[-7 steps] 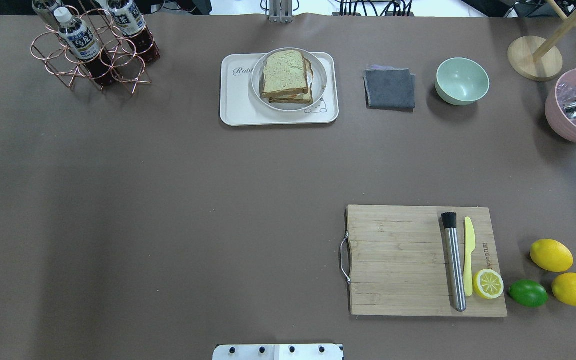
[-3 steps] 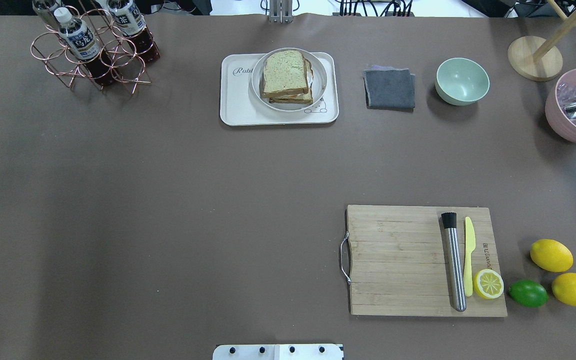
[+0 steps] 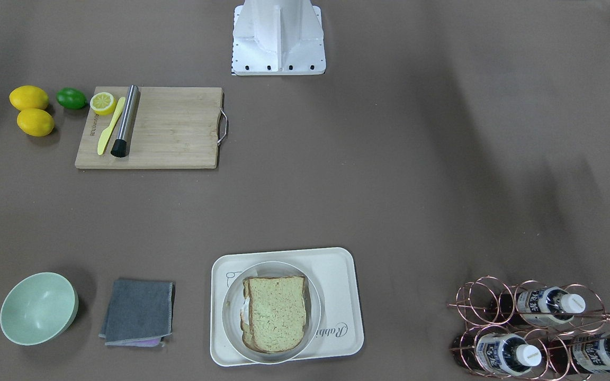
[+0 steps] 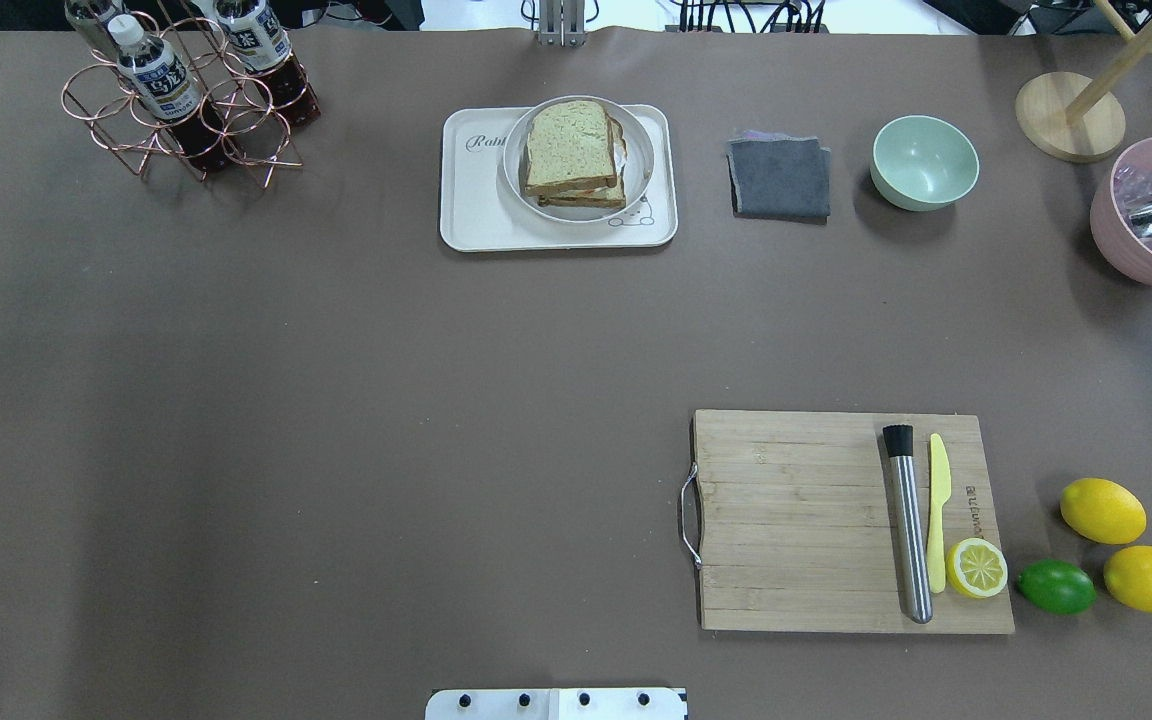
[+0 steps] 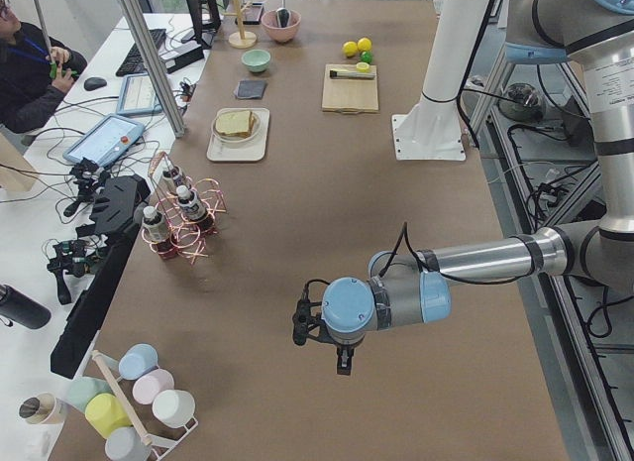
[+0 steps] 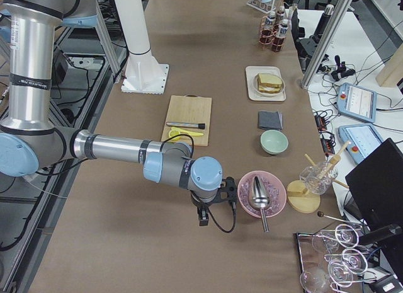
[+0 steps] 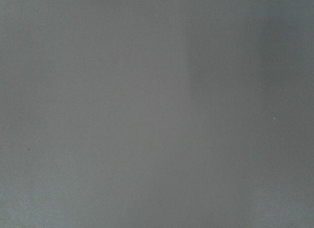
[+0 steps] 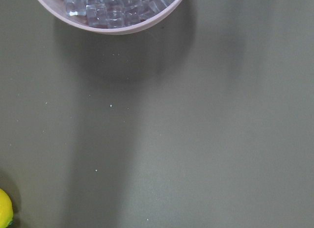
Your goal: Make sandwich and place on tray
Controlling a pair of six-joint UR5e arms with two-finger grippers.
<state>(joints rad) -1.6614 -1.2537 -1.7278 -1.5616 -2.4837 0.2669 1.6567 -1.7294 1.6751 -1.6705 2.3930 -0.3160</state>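
Observation:
The sandwich (image 4: 572,152), two greenish-brown bread slices with white egg at the edge, lies on a round white plate (image 4: 642,160) on the cream tray (image 4: 476,215) at the table's far middle. It also shows in the front-facing view (image 3: 276,313) on the tray (image 3: 337,264). Both arms are drawn back off the overhead view. My left gripper (image 5: 341,360) hangs over bare table far from the tray. My right gripper (image 6: 203,216) hangs beside the pink bowl (image 6: 261,193). I cannot tell whether either is open or shut.
A wooden cutting board (image 4: 796,520) holds a steel muddler (image 4: 908,525), a yellow knife and a lemon half. Two lemons (image 4: 1102,510) and a lime lie to its right. A grey cloth (image 4: 779,177), green bowl (image 4: 924,162) and bottle rack (image 4: 186,95) stand along the far edge.

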